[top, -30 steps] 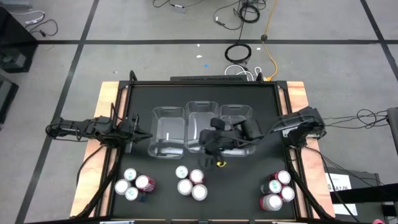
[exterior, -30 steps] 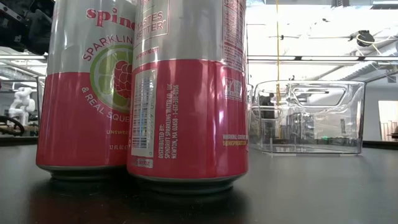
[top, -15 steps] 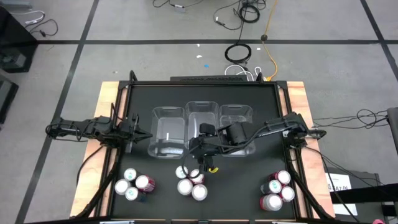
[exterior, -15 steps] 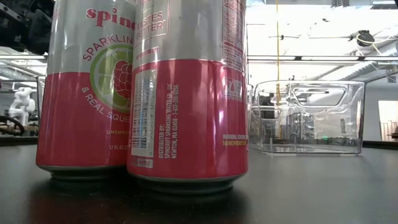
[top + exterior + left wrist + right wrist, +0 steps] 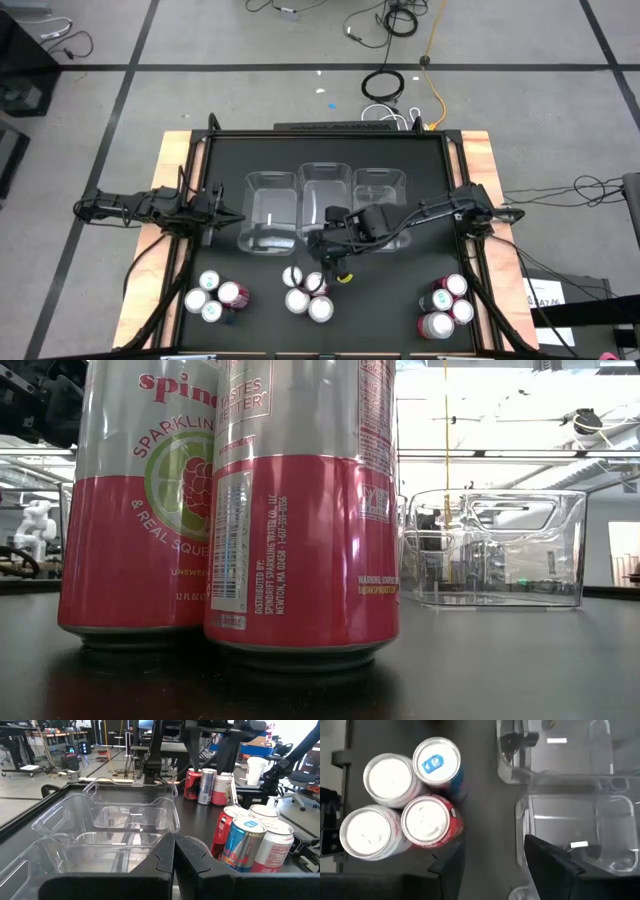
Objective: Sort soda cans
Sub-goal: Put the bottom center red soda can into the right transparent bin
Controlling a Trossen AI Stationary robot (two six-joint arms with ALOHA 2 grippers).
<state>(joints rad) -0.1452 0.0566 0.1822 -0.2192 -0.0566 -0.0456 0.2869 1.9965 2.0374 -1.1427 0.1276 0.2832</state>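
The black desk (image 5: pixel 330 160) is sitting on a grey floor strewn with cables (image 5: pixel 395 20); three clear bins (image 5: pixel 323 205) are lying in a row at its middle; the soda cans are standing in three clusters along the near edge, left (image 5: pixel 215 296), middle (image 5: pixel 306 292) and right (image 5: pixel 445 305); the right end effector (image 5: pixel 322 262) is hovering just above the middle cluster, its fingers (image 5: pixel 547 862) standing partly apart and holding nothing; the left end effector (image 5: pixel 222 212) is waiting beside the leftmost bin, pinched closed and empty.
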